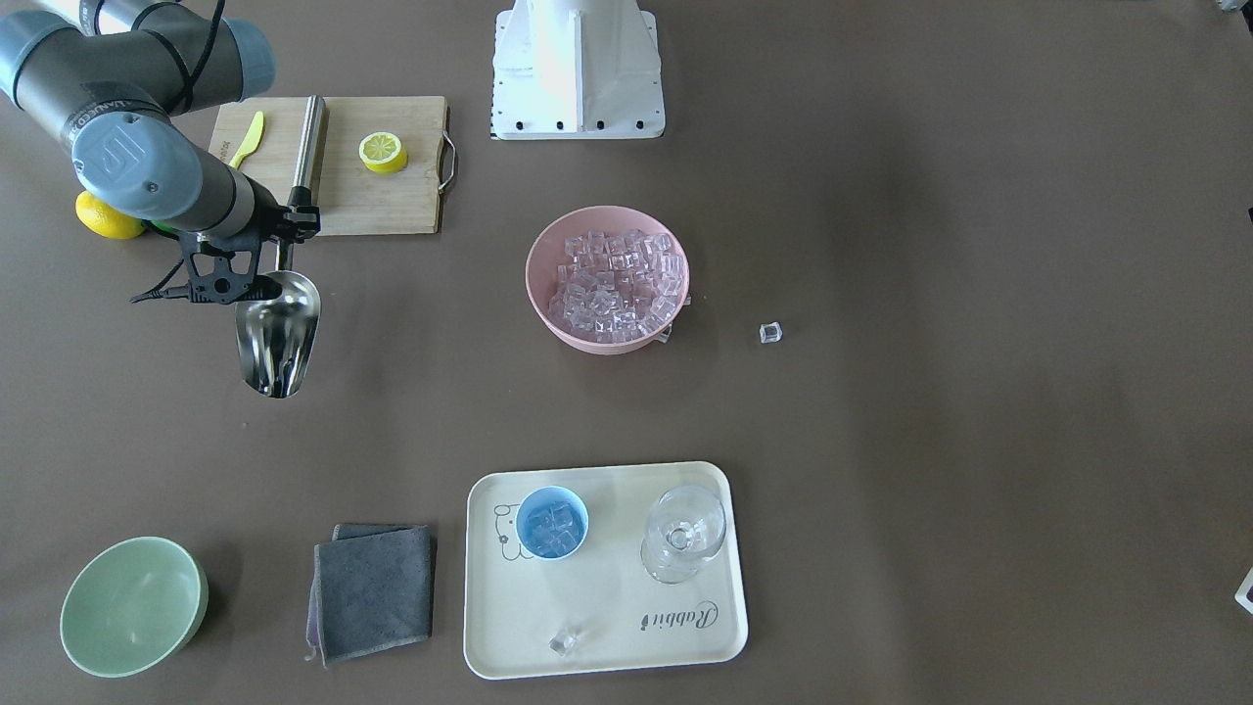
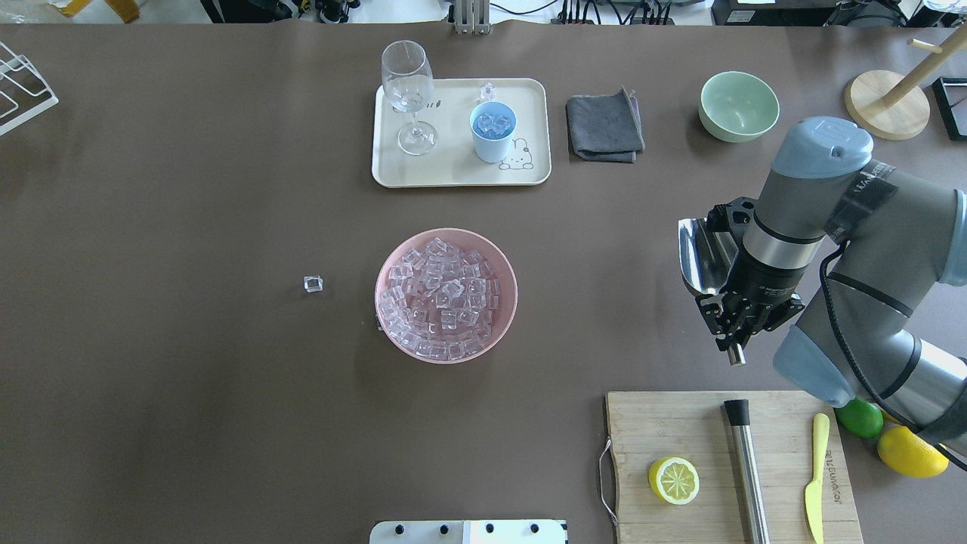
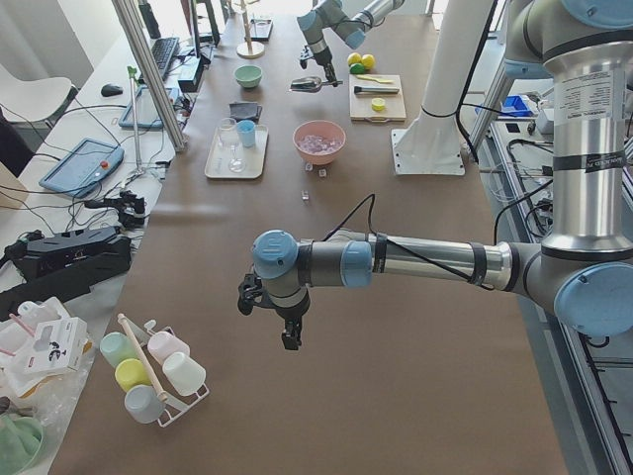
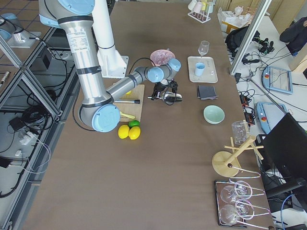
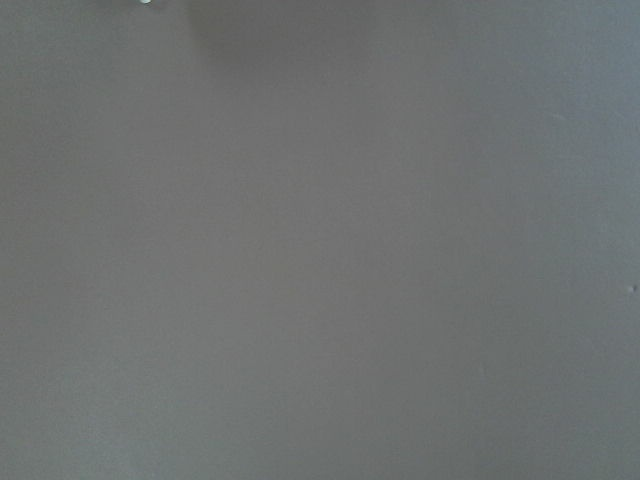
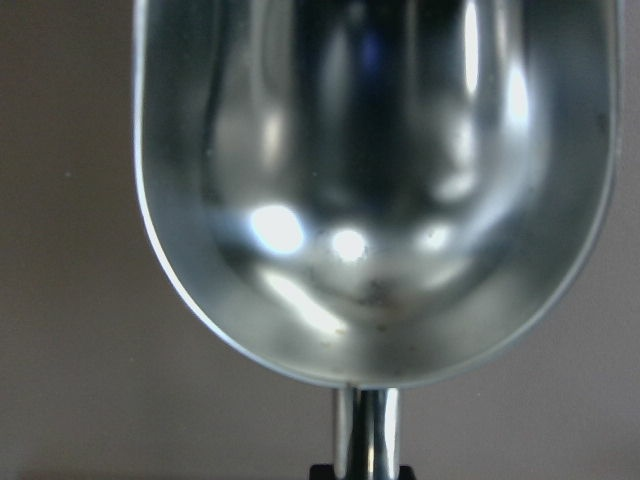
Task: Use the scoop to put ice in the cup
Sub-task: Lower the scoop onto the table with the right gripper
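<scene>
Right gripper (image 2: 736, 332) was pinched shut on the thin handle of the scoop (image 2: 699, 257), and the bowl of the scoop pointed toward 12 o'clock in the overhead view. The right wrist view showed the scoop empty, only reflections inside. It sat at 3 o'clock from the pink bowl (image 2: 393, 261), well apart from it, and looked to be held clear of the table, though we couldn't be sure. Most of the ice (image 2: 442, 295) was piled in that pink bowl. The cup (image 2: 492, 130) stood on the tray (image 2: 453, 170) at 12 o'clock from the bowl, with a few cubes already in it. There was a stray cube (image 2: 313, 283) on the table at 9 o'clock from the bowl and another cube (image 2: 487, 92) on the tray at the cup's 12 o'clock. We saw the left gripper (image 3: 287, 332) only from the left side camera, parked far off, and couldn't tell if its fingers were spread or closed. We judged this as after the last load, with the task all but done. The next move called for setting the scoop down on the table and letting go. The glass (image 2: 409, 91) stood at the cup's 9 o'clock, so it needed a wide berth.
</scene>
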You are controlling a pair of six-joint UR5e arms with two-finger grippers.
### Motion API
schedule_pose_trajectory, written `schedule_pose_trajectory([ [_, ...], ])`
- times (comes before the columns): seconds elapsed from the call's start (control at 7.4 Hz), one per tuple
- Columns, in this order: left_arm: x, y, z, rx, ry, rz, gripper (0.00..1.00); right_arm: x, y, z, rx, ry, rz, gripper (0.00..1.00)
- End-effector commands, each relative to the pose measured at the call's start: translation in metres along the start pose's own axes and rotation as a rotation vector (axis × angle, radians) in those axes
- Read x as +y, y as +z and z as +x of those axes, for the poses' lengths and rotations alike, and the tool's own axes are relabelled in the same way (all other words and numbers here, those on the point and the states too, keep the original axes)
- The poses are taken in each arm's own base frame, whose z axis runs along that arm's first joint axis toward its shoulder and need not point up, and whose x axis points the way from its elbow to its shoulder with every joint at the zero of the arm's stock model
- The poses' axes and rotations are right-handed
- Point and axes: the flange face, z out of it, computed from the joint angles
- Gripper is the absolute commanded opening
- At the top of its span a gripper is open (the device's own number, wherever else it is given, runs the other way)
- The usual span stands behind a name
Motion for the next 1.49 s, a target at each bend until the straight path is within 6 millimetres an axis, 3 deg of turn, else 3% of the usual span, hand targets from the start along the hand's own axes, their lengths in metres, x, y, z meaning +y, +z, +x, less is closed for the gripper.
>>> schedule_pose_trajectory([
  [0.0,0.000,0.000,0.001,0.000,0.001,0.001,0.98,-0.014,0.008,0.001,-0.002,0.006,-0.001,0.00],
  [0.41,0.000,0.000,0.001,0.000,0.003,0.001,0.98,-0.028,0.021,0.006,-0.013,0.001,0.007,0.00],
  [0.95,0.001,0.001,-0.001,0.000,-0.001,-0.002,0.98,-0.030,0.020,0.002,-0.020,-0.009,0.010,0.00],
  [1.22,0.000,0.001,-0.001,0.000,0.000,-0.001,0.98,-0.030,0.021,0.003,-0.020,-0.020,0.012,0.71],
  [1.35,0.000,0.002,-0.002,0.000,-0.002,-0.003,0.98,-0.028,0.017,0.001,-0.022,-0.027,0.019,0.99],
])
